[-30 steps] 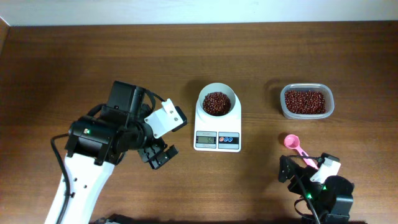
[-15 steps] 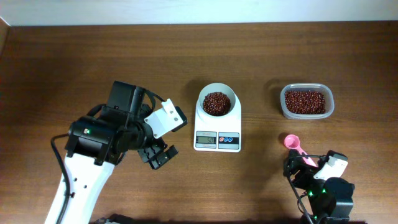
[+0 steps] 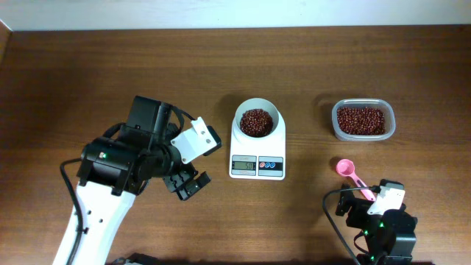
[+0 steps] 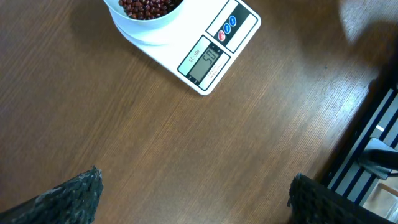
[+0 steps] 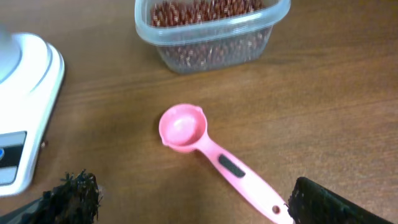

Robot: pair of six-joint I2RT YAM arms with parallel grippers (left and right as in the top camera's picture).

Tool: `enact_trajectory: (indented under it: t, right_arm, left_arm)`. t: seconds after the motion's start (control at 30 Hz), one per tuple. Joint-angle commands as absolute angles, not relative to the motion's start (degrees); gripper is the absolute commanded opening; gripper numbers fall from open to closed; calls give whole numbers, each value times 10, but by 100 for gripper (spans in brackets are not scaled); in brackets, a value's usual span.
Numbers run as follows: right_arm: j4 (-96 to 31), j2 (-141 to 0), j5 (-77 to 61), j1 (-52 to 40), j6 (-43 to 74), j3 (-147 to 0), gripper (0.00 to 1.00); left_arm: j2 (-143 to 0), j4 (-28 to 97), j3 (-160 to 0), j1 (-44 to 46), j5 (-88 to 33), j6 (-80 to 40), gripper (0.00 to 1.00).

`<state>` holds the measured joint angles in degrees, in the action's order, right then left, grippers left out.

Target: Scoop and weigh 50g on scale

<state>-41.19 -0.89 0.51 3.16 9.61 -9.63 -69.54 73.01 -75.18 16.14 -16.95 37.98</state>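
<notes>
The white scale (image 3: 257,156) stands mid-table, its round bowl (image 3: 257,121) holding dark red-brown beans (image 4: 146,6). In the left wrist view the scale's display (image 4: 204,61) reads 50. My left gripper (image 3: 188,184) hangs open over bare wood to the left of the scale, nothing between its fingers (image 4: 78,196). My right gripper (image 3: 360,201) is open at the front right, just in front of the handle end of the pink spoon (image 5: 217,163). The spoon lies empty on the table, its handle tip close to the right finger (image 5: 323,202).
A clear plastic tub (image 3: 362,120) of more beans sits at the back right, beyond the pink spoon (image 3: 352,175). The scale's edge (image 5: 28,81) shows at the left of the right wrist view.
The right arm has shifted slightly at the front edge near the spoon's handle. The spoon, the scale and the left arm have not moved.
</notes>
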Motion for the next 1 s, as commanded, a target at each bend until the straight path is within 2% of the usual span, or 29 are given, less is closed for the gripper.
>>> enact_trajectory:
  t: [0.0, 0.07, 0.23, 0.43, 0.97]
  right_arm:
    - [-425, -2, 13, 26, 83, -92, 99]
    - [-415, -2, 14, 26, 95, -92, 99]
    - [-194, -2, 5, 26, 98, -69, 99]
    - [-22, -2, 3, 26, 92, -3, 99]
    - [-48, -2, 6, 26, 57, -3, 99]
  left_arm:
    - [-694, 729, -750, 159, -171, 389, 99]
    - [-694, 729, -750, 159, -171, 389, 99]
    - [-694, 729, -750, 159, -171, 389, 99]
    - [-694, 729, -750, 159, -171, 389, 99]
    - [-694, 729, -750, 159, -171, 389, 99]
